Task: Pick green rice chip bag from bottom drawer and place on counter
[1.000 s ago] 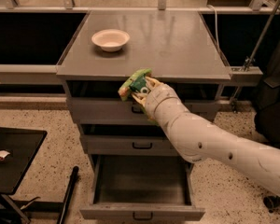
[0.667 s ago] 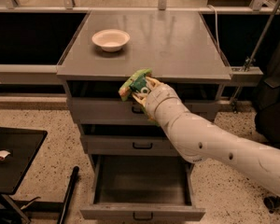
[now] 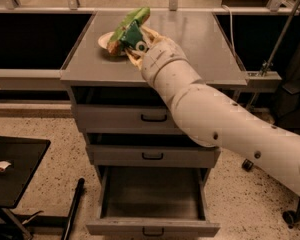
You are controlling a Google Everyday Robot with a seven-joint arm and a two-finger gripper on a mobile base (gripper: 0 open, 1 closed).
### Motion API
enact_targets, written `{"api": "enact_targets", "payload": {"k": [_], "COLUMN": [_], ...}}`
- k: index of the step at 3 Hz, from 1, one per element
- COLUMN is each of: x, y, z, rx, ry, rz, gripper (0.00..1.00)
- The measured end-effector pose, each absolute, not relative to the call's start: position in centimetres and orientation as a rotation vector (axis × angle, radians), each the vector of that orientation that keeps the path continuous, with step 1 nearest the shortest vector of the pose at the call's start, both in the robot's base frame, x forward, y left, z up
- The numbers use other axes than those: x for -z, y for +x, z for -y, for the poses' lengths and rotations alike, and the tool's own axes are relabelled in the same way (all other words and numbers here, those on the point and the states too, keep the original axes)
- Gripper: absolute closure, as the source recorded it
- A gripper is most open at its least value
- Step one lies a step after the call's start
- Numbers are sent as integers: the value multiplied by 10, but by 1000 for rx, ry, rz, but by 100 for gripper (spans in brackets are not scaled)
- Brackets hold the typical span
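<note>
Gripper (image 3: 131,40) is over the counter (image 3: 205,39), above its left-rear part, with the arm (image 3: 215,114) reaching up to it from below and right of the counter's front edge. The fingers are clamped on the bag (image 3: 130,25): it hangs clear of the counter, tilted, its upper end pointing toward the counter's back edge. Its lower end hides part of the bowl (image 3: 103,40), which sits on the counter's left-rear part; we cannot tell whether the bag touches the bowl or only overlaps it in the view. Bottom drawer (image 3: 152,229), lowest under the counter, is pulled out, and what we see of its floor is bare. The two shallower drawers between it and the counter are nearly closed. A black side table (image 3: 15,169) stands low and to the left of the counter, well apart. On progress, we judge the pick done: the bag is out of the drawer and lifted to counter height. What is left is the placing: bring the bag down on a bare stretch of the counter, let go, and draw the gripper away. The counter's right half is free, so shifting away from the bowl before lowering looks safer to us, since setting the bag down here risks landing it in or against the bowl.
</note>
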State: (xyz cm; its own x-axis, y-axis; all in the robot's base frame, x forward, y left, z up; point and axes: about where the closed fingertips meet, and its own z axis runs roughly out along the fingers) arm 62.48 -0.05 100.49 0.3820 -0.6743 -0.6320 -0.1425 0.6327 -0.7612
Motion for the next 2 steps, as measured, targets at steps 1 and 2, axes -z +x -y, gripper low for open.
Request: {"api": "enact_targets", "payload": {"k": [1, 2], "x": [-1005, -990], "y": [625, 645], "z": [1, -1], "rx": [398, 353], "ry": [-854, -846], "rz": [-1155, -1195], "gripper": [100, 100]}}
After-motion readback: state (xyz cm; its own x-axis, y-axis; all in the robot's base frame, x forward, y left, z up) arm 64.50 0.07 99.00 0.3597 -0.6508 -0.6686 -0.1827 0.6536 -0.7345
